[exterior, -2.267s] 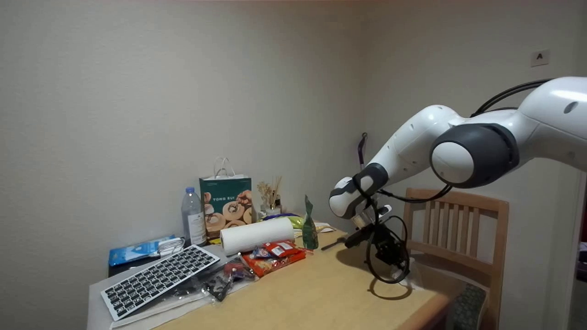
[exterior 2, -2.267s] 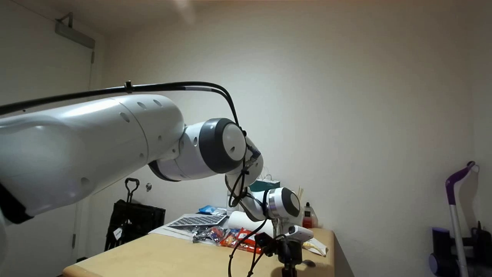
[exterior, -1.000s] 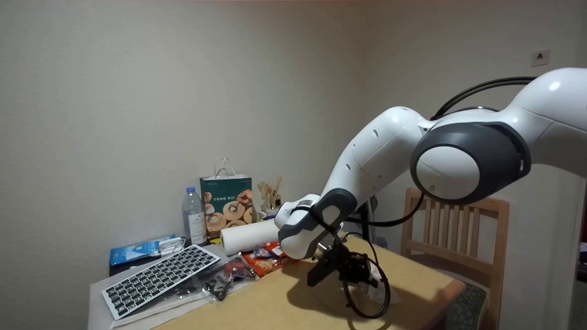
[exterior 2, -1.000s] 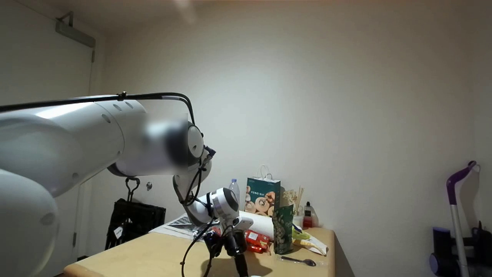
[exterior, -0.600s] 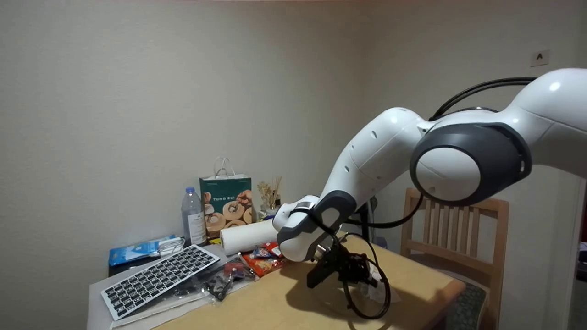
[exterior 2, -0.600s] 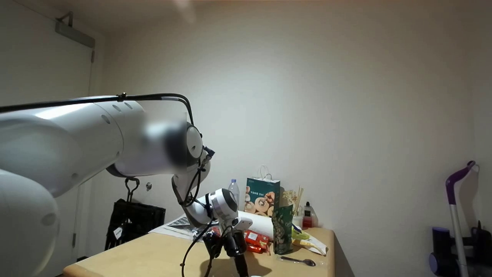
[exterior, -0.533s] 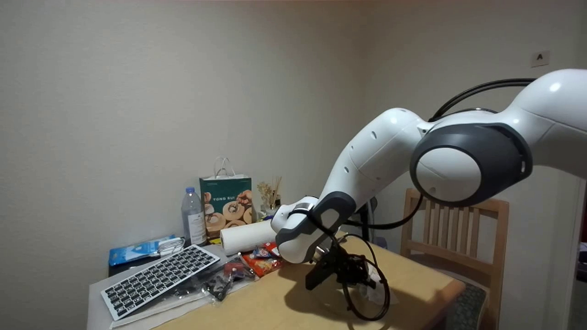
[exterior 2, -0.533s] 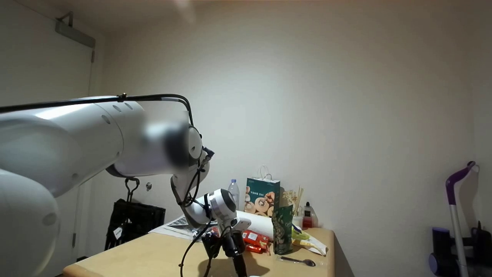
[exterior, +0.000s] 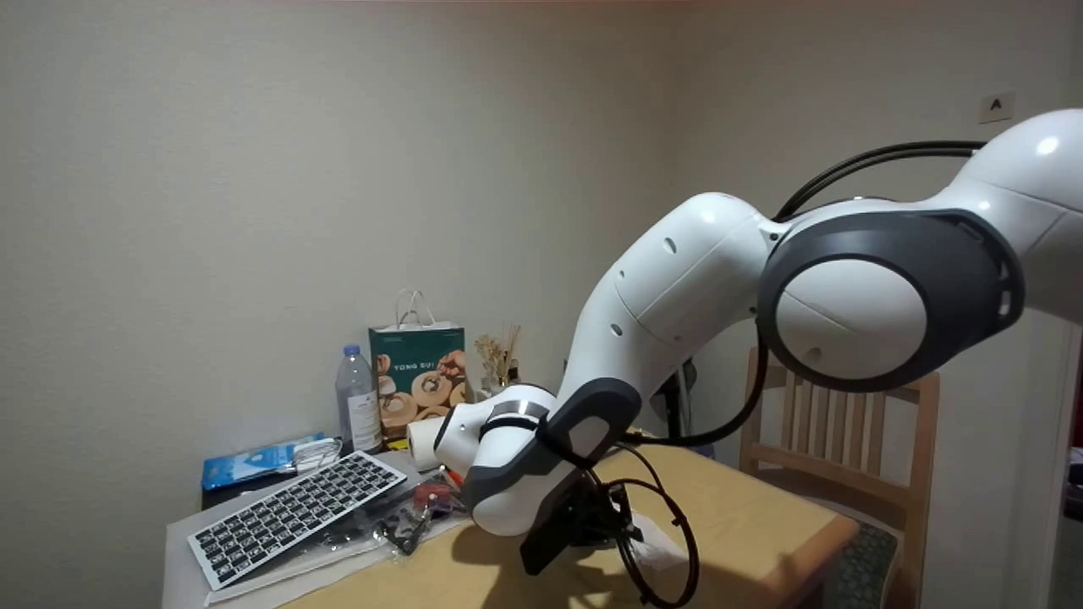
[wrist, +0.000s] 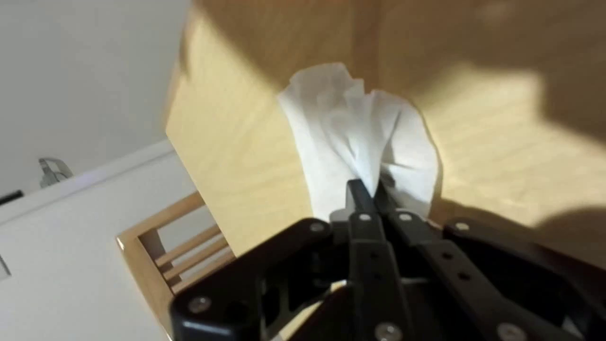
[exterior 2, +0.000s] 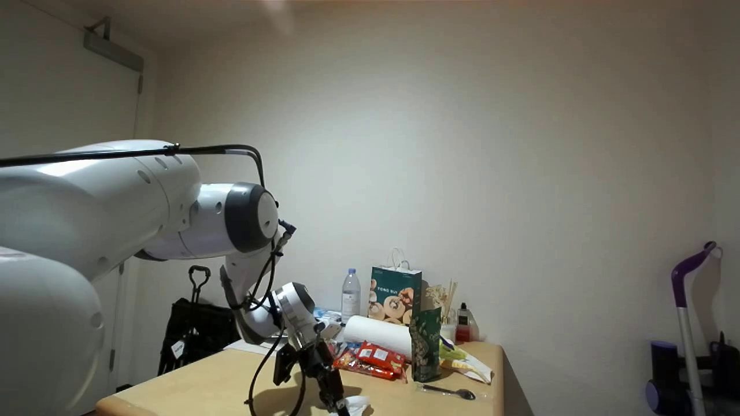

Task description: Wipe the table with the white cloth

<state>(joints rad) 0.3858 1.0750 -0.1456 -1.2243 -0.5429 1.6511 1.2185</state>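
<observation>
Jaws, closed together, pinch the white cloth [wrist: 355, 135] while a bag [exterior: 417, 379] reads "TONG SUI" (a wall sign [exterior: 997, 107], "A").

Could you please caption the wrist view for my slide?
Hand pinching a creased white cloth on the table, chair beyond.

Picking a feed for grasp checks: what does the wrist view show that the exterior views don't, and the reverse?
Only the wrist view: the pinch itself, with the gripper shut on a gathered fold of the white cloth.

Only the exterior views: the green paper bag, bottle and paper towel roll, in both exterior views; the black spoon, in an exterior view.

Shared by all: the table, the white cloth and the gripper.
</observation>
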